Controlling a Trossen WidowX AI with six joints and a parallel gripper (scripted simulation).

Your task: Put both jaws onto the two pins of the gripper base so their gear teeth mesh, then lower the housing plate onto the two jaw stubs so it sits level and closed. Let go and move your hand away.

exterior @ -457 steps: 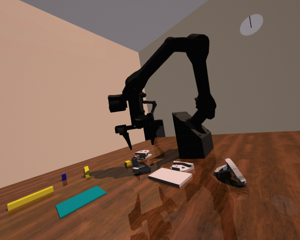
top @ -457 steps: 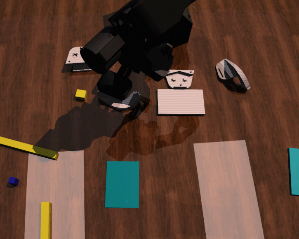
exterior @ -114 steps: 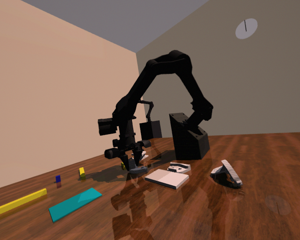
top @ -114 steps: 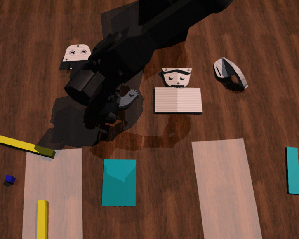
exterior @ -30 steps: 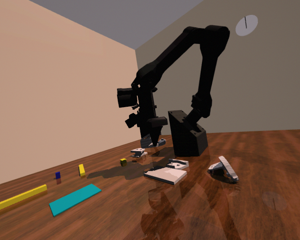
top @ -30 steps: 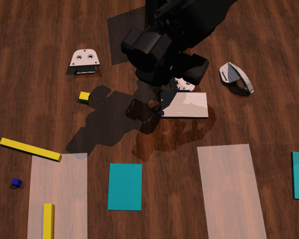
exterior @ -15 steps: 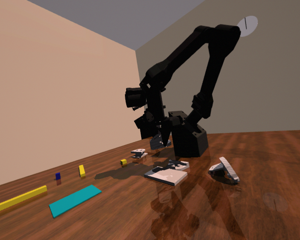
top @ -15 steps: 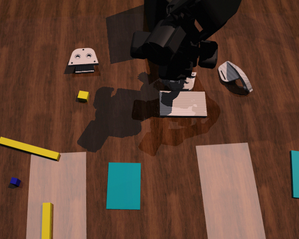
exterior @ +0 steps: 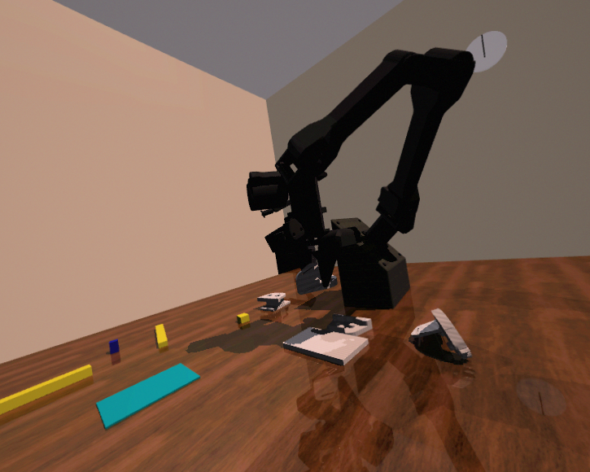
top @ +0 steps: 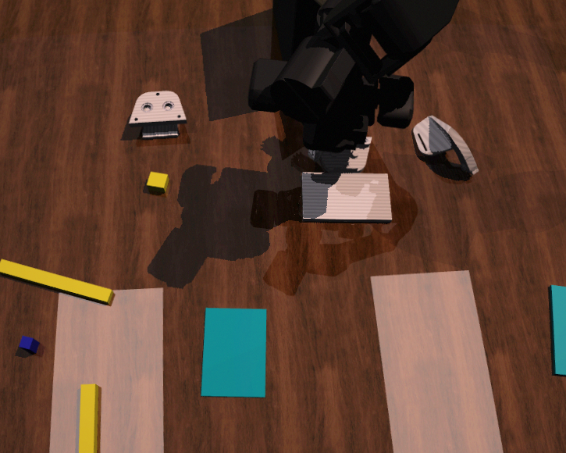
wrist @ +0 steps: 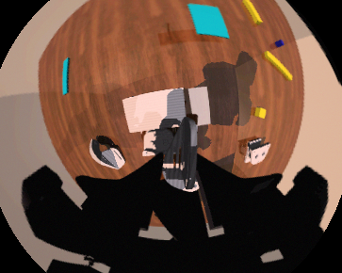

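My gripper point(exterior: 309, 273) point(wrist: 177, 155) is shut on a jaw point(exterior: 306, 281) point(wrist: 191, 147). The grey and white jaw hangs above the table, over the pin end of the gripper base in the top view. The gripper base point(top: 351, 199) point(exterior: 330, 346) point(wrist: 146, 110) lies flat with its rectangular part toward the front; its pins are covered by arm and shadow. The other jaw point(top: 437, 138) point(exterior: 450, 329) point(wrist: 112, 159) lies tilted on the table to the right. The housing plate point(top: 157, 115) point(exterior: 272, 296) point(wrist: 259, 153) stands at the left, two holes on top.
A yellow cube point(top: 157, 181) point(exterior: 242, 318) point(wrist: 260, 112) sits near the housing plate. Yellow bars point(top: 54, 282) point(exterior: 44, 389), a blue cube point(top: 28, 344) point(exterior: 114, 346) and a teal sheet point(top: 233, 352) point(exterior: 147, 395) lie front left. A teal bar point(top: 563, 331) point(wrist: 65, 76) lies far right.
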